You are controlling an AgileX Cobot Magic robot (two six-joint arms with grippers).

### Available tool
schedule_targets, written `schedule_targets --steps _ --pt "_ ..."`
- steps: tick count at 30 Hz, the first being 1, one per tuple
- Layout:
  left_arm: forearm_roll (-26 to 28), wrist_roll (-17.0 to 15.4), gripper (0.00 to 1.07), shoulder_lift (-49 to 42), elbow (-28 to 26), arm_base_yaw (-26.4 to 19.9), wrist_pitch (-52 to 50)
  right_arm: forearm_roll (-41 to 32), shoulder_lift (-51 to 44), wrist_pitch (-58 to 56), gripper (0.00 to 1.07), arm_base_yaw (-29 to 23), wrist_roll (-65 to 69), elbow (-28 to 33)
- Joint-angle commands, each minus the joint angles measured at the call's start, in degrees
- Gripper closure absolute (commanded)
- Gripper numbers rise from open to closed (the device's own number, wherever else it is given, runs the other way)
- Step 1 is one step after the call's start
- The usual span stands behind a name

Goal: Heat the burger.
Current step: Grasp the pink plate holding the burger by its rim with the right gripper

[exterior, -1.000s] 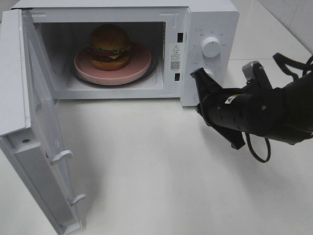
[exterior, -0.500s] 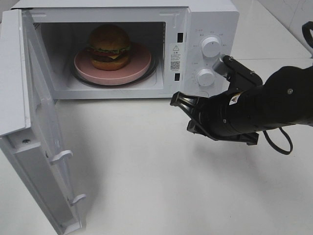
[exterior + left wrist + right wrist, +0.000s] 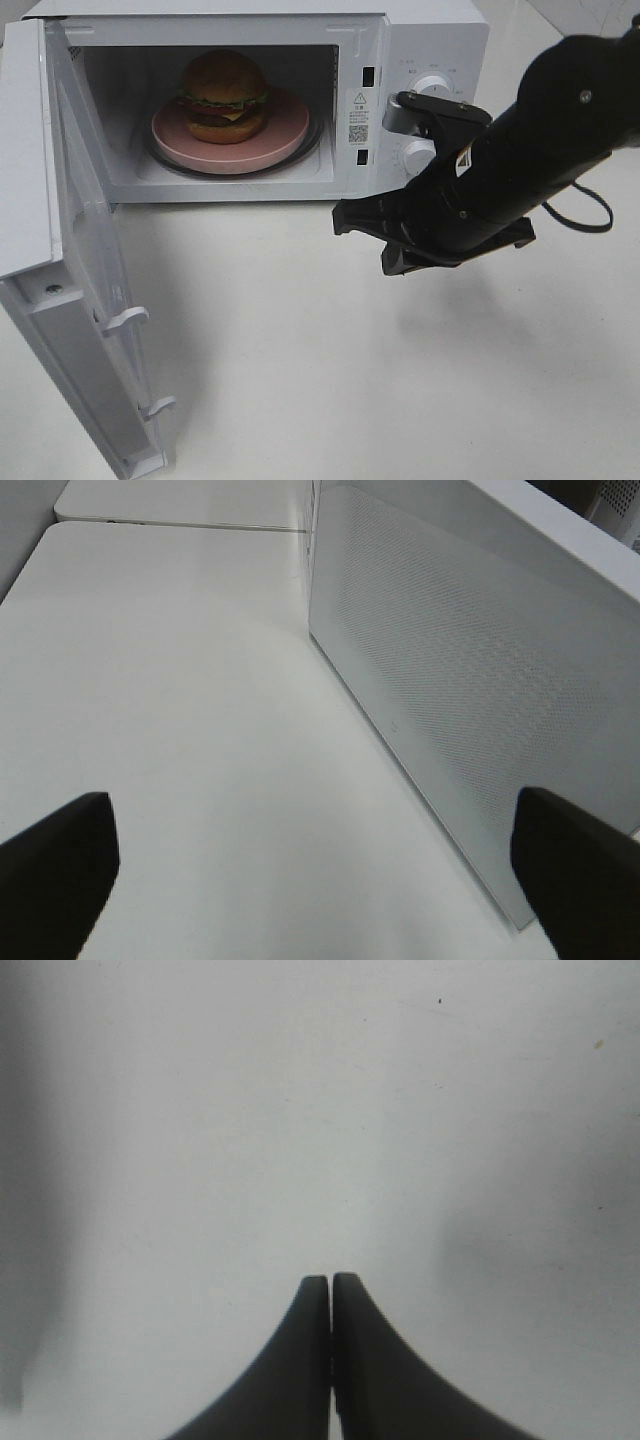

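On the far left the microwave door (image 3: 85, 290) stands wide open, swung out over the table (image 3: 300, 390), just as it stood a second ago. The left claw (image 3: 315, 825) does not appear in the high view. Its own camera shows its two fingers spread wide apart with nothing between them, well above the table beside a white perforated panel that is probably the outer face of that door.

Moving right, the burger (image 3: 223, 97) sits on the pink plate (image 3: 288, 135) inside the microwave (image 3: 430, 40), slightly left of the plate's middle. Neither has shifted.

What has changed is the right arm. A second ago the tip of the right claw (image 3: 350, 217) was up against the control panel at the lower knob (image 3: 413, 156). Now the arm has swung up and over, and the claw points left, in the air above the table in front of the oven, below its opening. Its fingers are pressed together and hold nothing, which the right wrist view confirms. The arm's grey wrist block now partly covers the upper knob (image 3: 436, 84).

Whether a knob was turned cannot be told from these views. The claw is likely heading back up to the control panel, by the upper knob. The burger is already in place, but shutting the door is still to come, and heating cannot start until it is done.
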State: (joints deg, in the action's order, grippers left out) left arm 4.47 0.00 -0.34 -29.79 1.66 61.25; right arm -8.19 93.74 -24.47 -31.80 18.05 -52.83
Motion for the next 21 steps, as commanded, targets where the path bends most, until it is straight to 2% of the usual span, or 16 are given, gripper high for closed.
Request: schedule_targets --steps 1,2,8,10,11,13,17,18,19,21 --pt "0.3 0.0 0.06 -0.8 0.1 -0.2 0.1 4.2 -0.7 -8.0 1.03 0.4 -3.6 -4.3" --pt "0.3 0.0 0.06 -0.8 0.1 -0.2 0.1 4.9 -0.7 -11.3 1.02 0.4 -6.5 -6.4" --pt "0.3 0.0 0.06 -0.8 0.1 -0.2 0.1 4.8 -0.7 -15.9 1.02 0.4 -14.0 -9.8" --pt "0.3 0.0 0.06 -0.8 0.1 -0.2 0.1 4.9 -0.7 -19.7 1.01 0.4 -26.2 -12.3" --pt "0.3 0.0 0.06 -0.8 0.1 -0.2 0.1 4.9 -0.7 -19.7 1.01 0.4 -26.2 -12.3" --pt "0.3 0.0 0.06 -0.8 0.1 -0.2 0.1 5.2 -0.7 -21.1 1.0 0.4 -36.7 -13.3" --pt "0.3 0.0 0.06 -0.8 0.1 -0.2 0.1 5.4 -0.7 -21.7 1.0 0.4 -47.3 -13.5" --pt "0.3 0.0 0.06 -0.8 0.1 -0.2 0.1 5.5 -0.7 -21.7 1.0 0.4 -54.8 -13.5" --pt "0.3 0.0 0.06 -0.8 0.1 -0.2 0.1 5.5 -0.7 -21.7 1.0 0.4 -54.8 -13.5" --pt "0.3 0.0 0.06 -0.8 0.1 -0.2 0.1 5.8 -0.7 -21.5 0.99 0.4 -65.8 -13.5"
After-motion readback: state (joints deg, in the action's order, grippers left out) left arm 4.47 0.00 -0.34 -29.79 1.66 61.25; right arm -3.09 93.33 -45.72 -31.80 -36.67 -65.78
